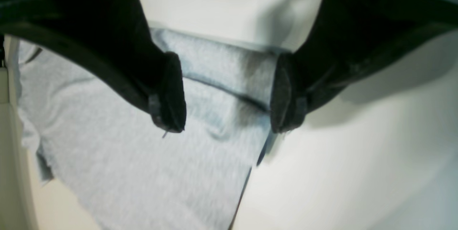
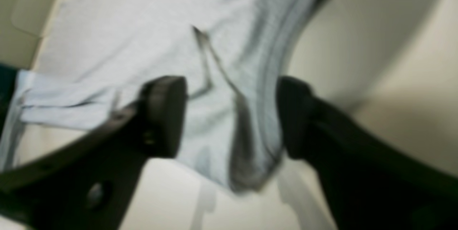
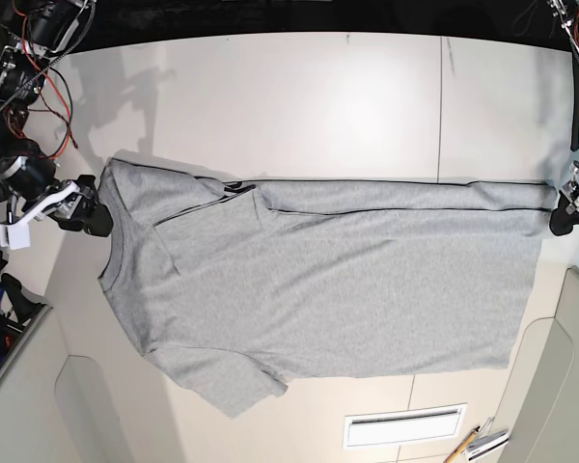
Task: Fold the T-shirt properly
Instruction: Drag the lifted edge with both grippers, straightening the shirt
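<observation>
The white tabletop (image 3: 299, 87) is carrying the T-shirt (image 3: 338, 299), which is lying spread across its middle with the neck end toward the base view's left and the hem toward its right, plain side showing. Along the far side one long edge is already lying turned inward as a narrow band, with a sleeve tucked in near the collar, while the near sleeve is still sticking out. The heather-grey knit is looking soft, light and limp, so it is likely to sag, stretch and wrinkle rather than hold a shape; the firmer places to take hold appear to be the doubled fold corners at the shoulder and the hem. The ribbed crew neck is curving at the left end. The right gripper (image 2: 232, 115) is hovering at the collar-side corner with its jaws spread apart and cloth between them but not pinched. The left gripper (image 1: 229, 94) is sitting at the hem corner, jaws likewise parted over the folded band.
</observation>
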Controlling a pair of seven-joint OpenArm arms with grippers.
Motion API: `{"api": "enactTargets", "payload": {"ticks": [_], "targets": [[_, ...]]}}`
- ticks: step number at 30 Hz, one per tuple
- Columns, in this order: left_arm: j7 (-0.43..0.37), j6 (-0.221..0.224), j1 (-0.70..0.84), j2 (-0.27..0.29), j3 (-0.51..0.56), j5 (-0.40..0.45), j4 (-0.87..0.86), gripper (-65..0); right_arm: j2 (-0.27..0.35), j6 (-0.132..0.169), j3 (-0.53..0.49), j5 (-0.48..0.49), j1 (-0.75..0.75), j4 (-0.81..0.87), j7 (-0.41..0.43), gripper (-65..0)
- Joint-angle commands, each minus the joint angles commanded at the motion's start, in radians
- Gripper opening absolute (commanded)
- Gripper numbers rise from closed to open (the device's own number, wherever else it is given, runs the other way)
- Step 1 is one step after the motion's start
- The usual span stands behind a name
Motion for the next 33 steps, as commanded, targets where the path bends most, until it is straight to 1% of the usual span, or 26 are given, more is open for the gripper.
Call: {"api": "enactTargets", "payload": {"ticks": [2, 4, 8, 11, 15, 19, 22, 25, 27, 31, 32, 33], "targets": [[-0.001, 0.0, 0.015, 0.0, 0.0, 0.0, 0.0, -23.6, 0.011, 0.0, 0.025, 0.003, -0.04, 0.0, 0.0, -19.4], [0.0, 0.0, 0.019, 0.0, 0.0, 0.014, 0.0, -17.6, 0.014, 0.0, 0.029, 0.006, -0.069, 0.0, 0.004, -19.4], [-0.007, 0.0, 0.019, 0.0, 0.0, 0.066, 0.0, -17.1, 0.011, 0.0, 0.026, 0.007, -0.081, -0.029, 0.01, -19.5], [-0.057, 0.0, 0.019, 0.0, 0.0, 0.135, -0.001, -17.1, 0.011, 0.0, 0.018, 0.006, -0.081, -0.078, 0.035, -19.5], [-0.056, 0.0, 0.018, 0.014, 0.002, 0.137, -0.016, -17.1, 0.008, 0.0, -0.011, 0.007, -0.076, -0.153, 0.058, -19.6], [-0.056, 0.0, 0.016, 0.045, 0.003, 0.131, -0.073, -17.1, -0.017, 0.001, -0.048, 0.011, -0.073, -0.161, 0.071, -19.6], [-0.056, 0.0, 0.013, 0.064, 0.006, 0.126, -0.08, -17.1, -0.035, 0.001, -0.096, 0.006, -0.059, -0.161, 0.079, -19.6], [-0.057, 0.0, 0.013, 0.07, 0.045, 0.116, -0.08, -17.2, -0.069, 0.001, -0.124, -0.011, -0.025, -0.161, 0.081, -19.6], [-0.068, 0.0, 0.013, 0.073, 0.081, 0.116, -0.08, -17.2, -0.09, 0.0, -0.126, -0.025, -0.006, -0.161, 0.082, -19.6], [-0.082, 0.0, 0.006, 0.089, 0.1, 0.117, -0.08, -17.4, -0.107, 0.0, -0.126, -0.028, 0.01, -0.161, 0.082, -19.7], [-0.083, 0.0, 0.003, 0.089, 0.1, 0.119, -0.08, -17.5, -0.108, 0.0, -0.126, -0.03, 0.011, -0.161, 0.083, -20.9], [-0.083, 0.0, -0.002, 0.088, 0.1, 0.128, -0.08, -19.2, -0.109, 0.0, -0.126, -0.035, 0.01, -0.161, 0.083, -24.6]]}}
